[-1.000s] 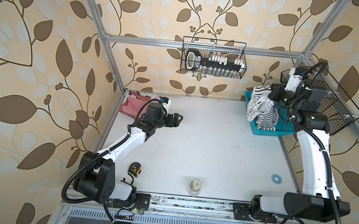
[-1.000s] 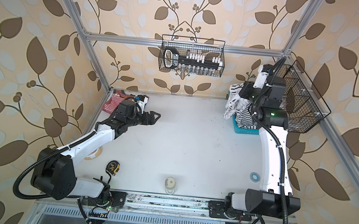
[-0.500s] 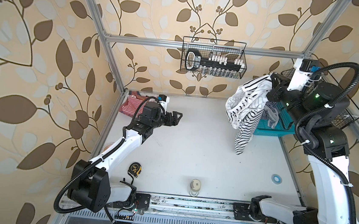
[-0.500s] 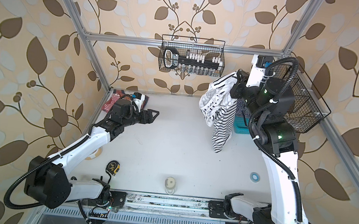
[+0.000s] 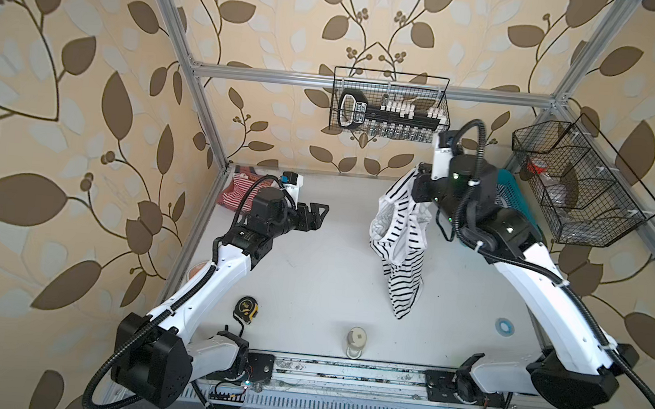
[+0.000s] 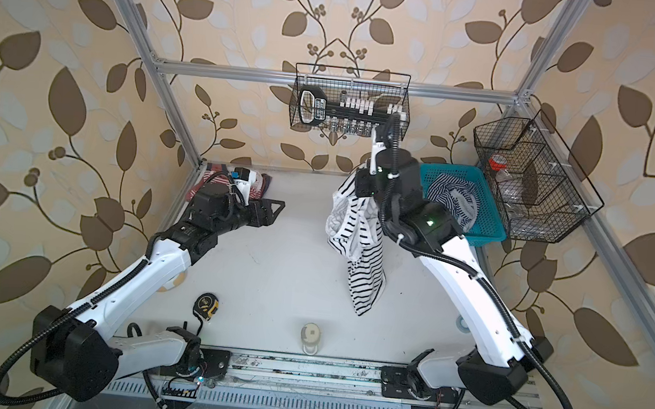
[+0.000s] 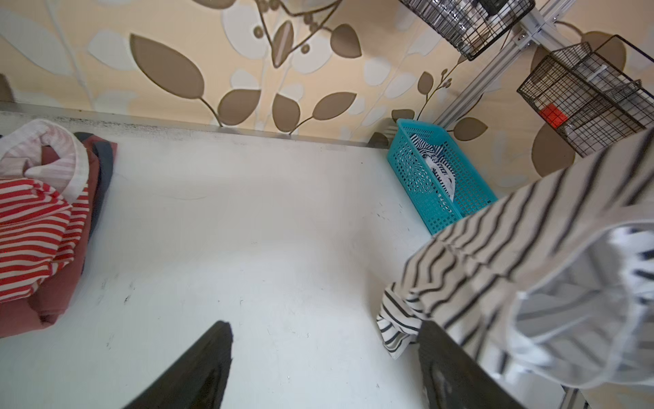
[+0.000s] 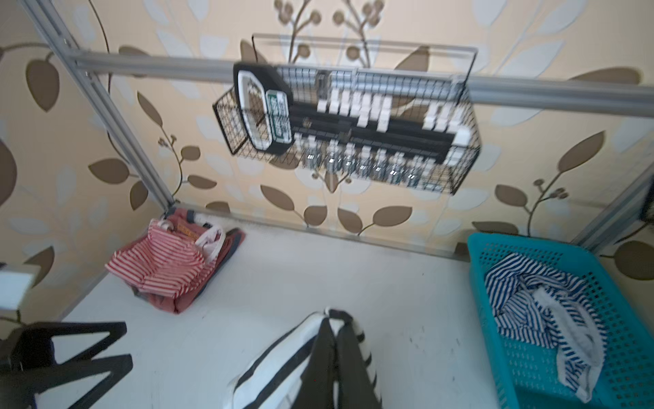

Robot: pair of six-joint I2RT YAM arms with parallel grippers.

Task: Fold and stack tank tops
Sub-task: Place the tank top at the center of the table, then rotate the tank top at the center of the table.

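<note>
Above the table (image 5: pixel 310 285), the black-striped top (image 5: pixel 403 269) hangs farther from the blue basket (image 6: pixel 489 228) than before, pinched tight in the right gripper (image 8: pixel 334 318). The red-striped top (image 8: pixel 166 269) lies well apart from it, the navy-striped top (image 8: pixel 531 294) inside. The left gripper (image 7: pixel 323 324) gapes, empty.

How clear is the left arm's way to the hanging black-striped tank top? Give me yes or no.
Probably yes: the open left fingers point across bare table at the black-striped tank top, nothing lying between.

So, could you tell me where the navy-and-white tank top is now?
In a top view, the navy-and-white tank top lies crumpled inside the blue basket at the far right corner, beside the black wire rack.
</note>
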